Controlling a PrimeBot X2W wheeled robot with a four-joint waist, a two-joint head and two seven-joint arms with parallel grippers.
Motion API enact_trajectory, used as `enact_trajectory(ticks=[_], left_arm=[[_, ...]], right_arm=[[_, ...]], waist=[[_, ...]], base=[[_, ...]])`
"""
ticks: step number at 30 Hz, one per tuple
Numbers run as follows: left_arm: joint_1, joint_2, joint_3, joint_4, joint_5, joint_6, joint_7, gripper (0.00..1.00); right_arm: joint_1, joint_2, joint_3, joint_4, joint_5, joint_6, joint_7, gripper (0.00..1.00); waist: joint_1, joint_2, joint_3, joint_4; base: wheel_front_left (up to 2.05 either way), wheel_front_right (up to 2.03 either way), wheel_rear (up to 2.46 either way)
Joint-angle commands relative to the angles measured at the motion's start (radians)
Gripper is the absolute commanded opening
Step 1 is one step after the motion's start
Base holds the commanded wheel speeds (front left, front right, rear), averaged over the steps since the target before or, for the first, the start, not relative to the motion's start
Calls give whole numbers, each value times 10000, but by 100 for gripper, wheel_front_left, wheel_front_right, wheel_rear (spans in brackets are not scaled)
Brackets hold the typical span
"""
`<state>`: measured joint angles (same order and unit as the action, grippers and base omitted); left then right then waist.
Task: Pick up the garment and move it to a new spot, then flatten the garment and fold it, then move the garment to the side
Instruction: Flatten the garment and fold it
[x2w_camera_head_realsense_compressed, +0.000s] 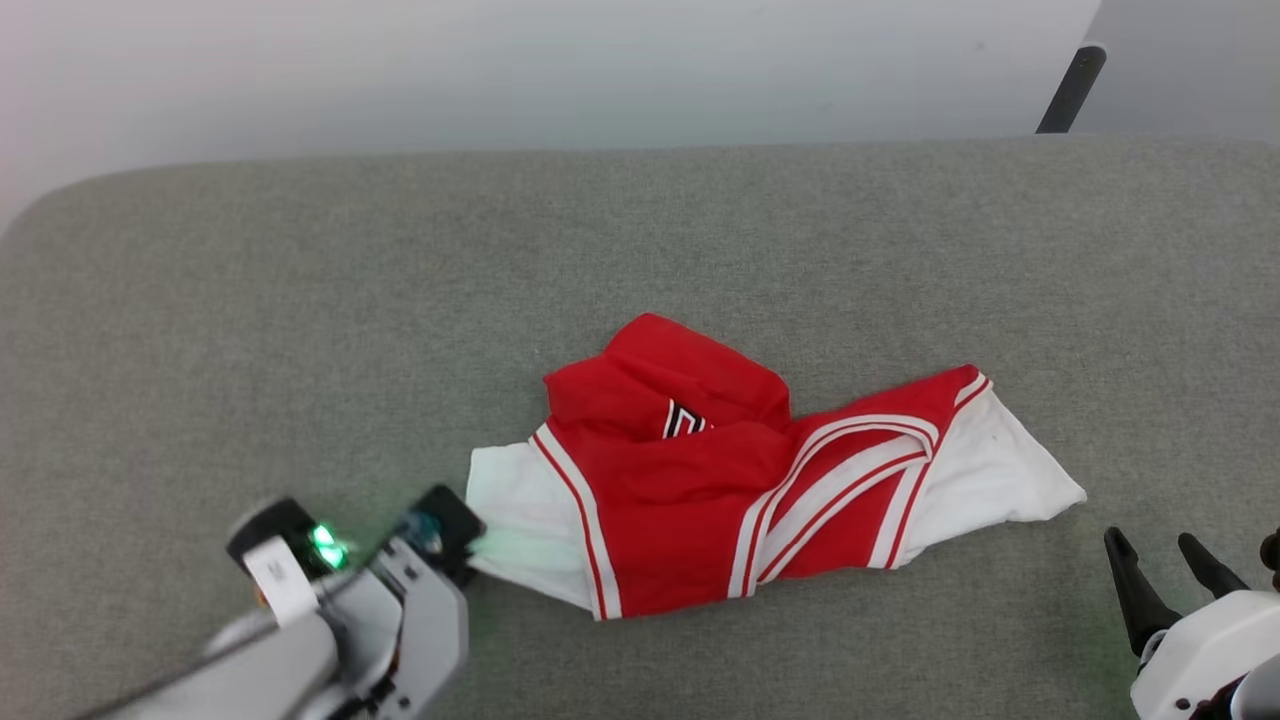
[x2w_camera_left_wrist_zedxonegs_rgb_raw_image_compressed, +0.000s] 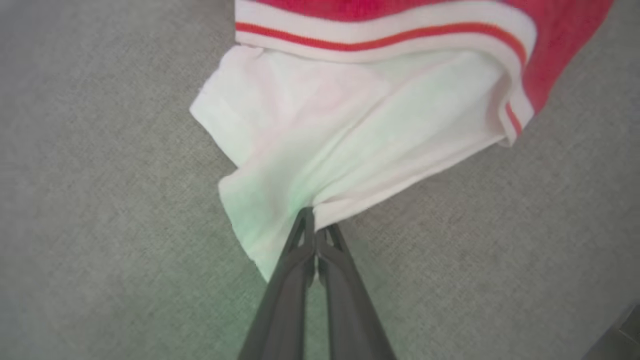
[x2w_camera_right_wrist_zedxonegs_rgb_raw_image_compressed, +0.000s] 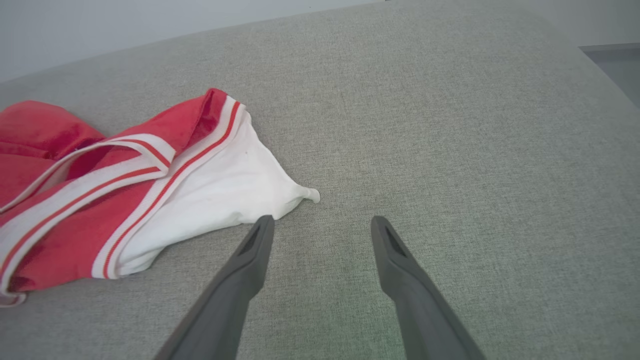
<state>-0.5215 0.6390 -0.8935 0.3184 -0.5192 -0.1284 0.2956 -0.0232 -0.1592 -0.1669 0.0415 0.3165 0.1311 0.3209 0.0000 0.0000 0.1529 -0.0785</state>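
Scene: We see a red jersey (x2w_camera_head_realsense_compressed: 700, 480) lying crumpled near the middle of a grey padded surface (x2w_camera_head_realsense_compressed: 300, 300).
Left gripper: Our left gripper (x2w_camera_left_wrist_zedxonegs_rgb_raw_image_compressed: 315, 222) is pinched tight on the edge of the white sleeve at the jersey's left end. Creases fan out from the fingertips.
Why this hold: We judge that the sleeve edge offers a thin lip to pinch and an end from which to lift the jersey.
Right gripper: Our right gripper (x2w_camera_right_wrist_zedxonegs_rgb_raw_image_compressed: 324, 222) stands wide and holds nothing, near the pointed tip of the other white sleeve. Neither finger touches the cloth.
Why it waits there: It seems placed to take that sleeve, so both ends could rise together.
Cloth: Thin, soft knit, with a red body, white sleeves and ribbed red-and-white striped trim. A piece of a black-and-white numeral peeps between folds.
Shape: The red body is heaped over itself at the far side. The sleeves lie flatter, like wedges, to left and right.
Surface: Matte woven grey fabric with a rounded corner.
Stage: The pick-up is starting, and the jersey is not yet lifted.
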Motion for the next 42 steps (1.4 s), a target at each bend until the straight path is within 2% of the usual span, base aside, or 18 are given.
enact_trajectory(ticks=[1, 8, 14, 21, 30, 34, 42], left_arm=[[-203, 120, 67, -199, -163, 24, 111, 0], [-1153, 691, 358, -1257, -950, -5, 980, 0], [-2056, 629, 671, -1080, -1538, -10, 1460, 0], [-3159, 299, 1109, 398, -1859, 25, 1562, 0], [-4350, -30, 1665, 2904, -1977, 586, 1450, 0], [-4697, -167, 1705, 3867, -1916, 688, 1350, 0], [-4937, -643, 1712, 5420, -2137, 509, 1088, 0]], right_arm=[[118, 5, -19, 20, 97, -7, -47, 100], [159, 23, 83, 89, 104, -7, 8, 100], [15, 8, 287, 141, 137, -7, 24, 100], [-169, 11, 470, 234, 165, -7, 10, 100], [-438, 82, 632, 372, 213, -7, -99, 100], [-663, 107, 743, 466, 265, -7, -211, 100], [-1021, 159, 948, 720, 240, -7, -352, 100]], waist=[[0, 0, -29, -9], [0, 0, -122, -85], [0, 0, -16, -284], [0, 0, 315, -686], [0, 0, 924, -1147], [0, 0, 1232, -1310], [0, 0, 1539, -1370]], base=[[0, 0, 0], [0, 0, 0], [0, 0, 0], [0, 0, 0], [0, 0, 0], [0, 0, 0], [0, 0, 0]])
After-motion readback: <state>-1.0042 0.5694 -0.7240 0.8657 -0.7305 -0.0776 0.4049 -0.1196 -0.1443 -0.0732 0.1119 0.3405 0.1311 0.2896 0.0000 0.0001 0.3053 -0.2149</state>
